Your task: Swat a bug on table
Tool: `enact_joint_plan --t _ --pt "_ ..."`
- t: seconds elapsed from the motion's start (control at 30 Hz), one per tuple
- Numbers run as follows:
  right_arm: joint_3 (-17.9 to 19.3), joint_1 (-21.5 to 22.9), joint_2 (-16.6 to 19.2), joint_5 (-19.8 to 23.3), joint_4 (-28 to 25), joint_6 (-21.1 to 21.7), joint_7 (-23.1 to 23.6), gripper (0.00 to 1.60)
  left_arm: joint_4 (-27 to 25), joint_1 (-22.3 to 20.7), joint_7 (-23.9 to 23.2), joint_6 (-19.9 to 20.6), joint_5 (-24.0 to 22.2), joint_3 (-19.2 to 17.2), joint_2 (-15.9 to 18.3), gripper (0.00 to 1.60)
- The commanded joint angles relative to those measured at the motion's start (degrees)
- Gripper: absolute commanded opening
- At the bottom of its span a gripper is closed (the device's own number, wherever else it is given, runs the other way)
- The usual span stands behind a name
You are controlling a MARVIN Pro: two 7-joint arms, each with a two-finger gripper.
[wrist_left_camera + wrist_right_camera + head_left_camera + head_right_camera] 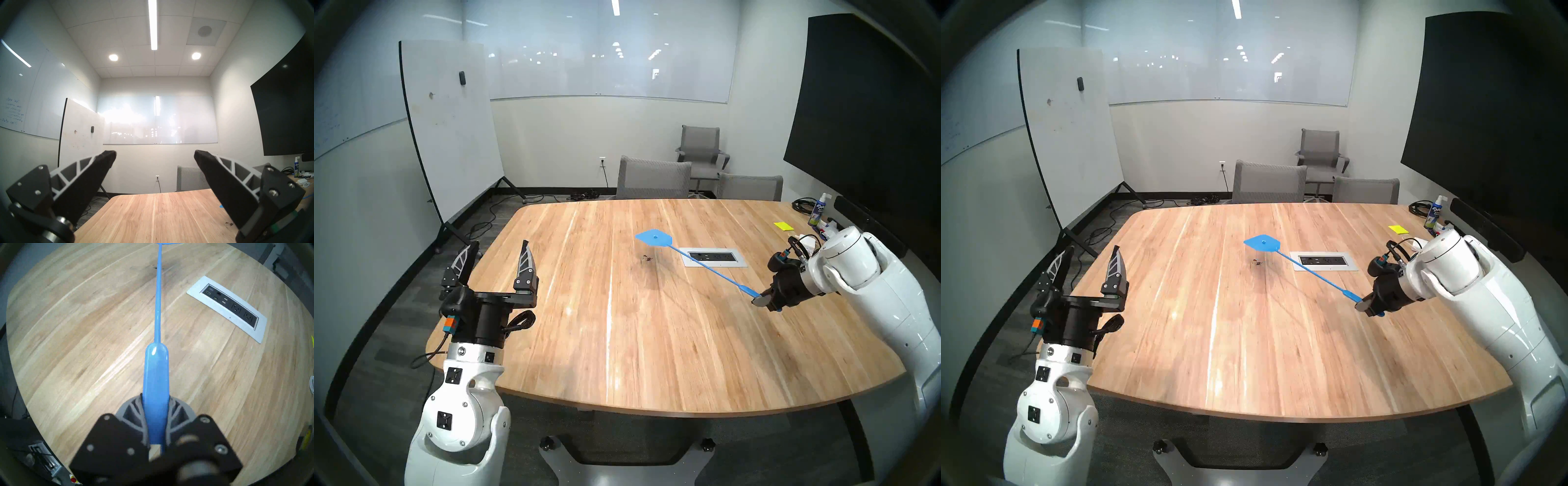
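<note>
Bug (646, 259) crumbs — tiny dark specks — lie on the bare table (619, 339), just nearer than the swatter's head and left of the outlet panel (714, 258). The right gripper (762, 300) is pinched on the swatter (704, 264) at its flat, glossy handle, low over the table's right side. From there the thin blue shaft slants up and left, past the panel's near-left corner, to the flat head, which hangs in the air above the wood, casting a soft shadow by the specks. In the right wrist view the head is cut off at the top edge, and the shaft crosses the specks (155, 267), half hiding them. The left gripper (499, 253) stands spread wide and empty, fingers up, over the table's left edge. Far right: a spray bottle (818, 209), a yellow note pad (783, 226), coiled cable. Pale wood planks, streaky with glare.
</note>
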Motion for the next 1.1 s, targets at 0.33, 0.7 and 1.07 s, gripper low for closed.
enact_joint_plan --t 0.33,0.7,1.07 --pt "-8.5 3.7 -2.6 -1.0 8.1 -0.1 1.4 0.0 -1.2 0.1 -0.1 -0.1 0.0 0.1 0.0 1.6" --pt "-13.5 5.1 -1.3 -5.0 10.4 -1.9 1.5 0.0 -1.2 0.1 -0.1 -0.1 0.0 0.1 0.0 1.6" --pt "-9.0 4.6 1.4 -2.5 7.5 -2.7 3.0 0.0 -1.1 0.1 -0.1 -0.1 0.0 0.1 0.0 1.6"
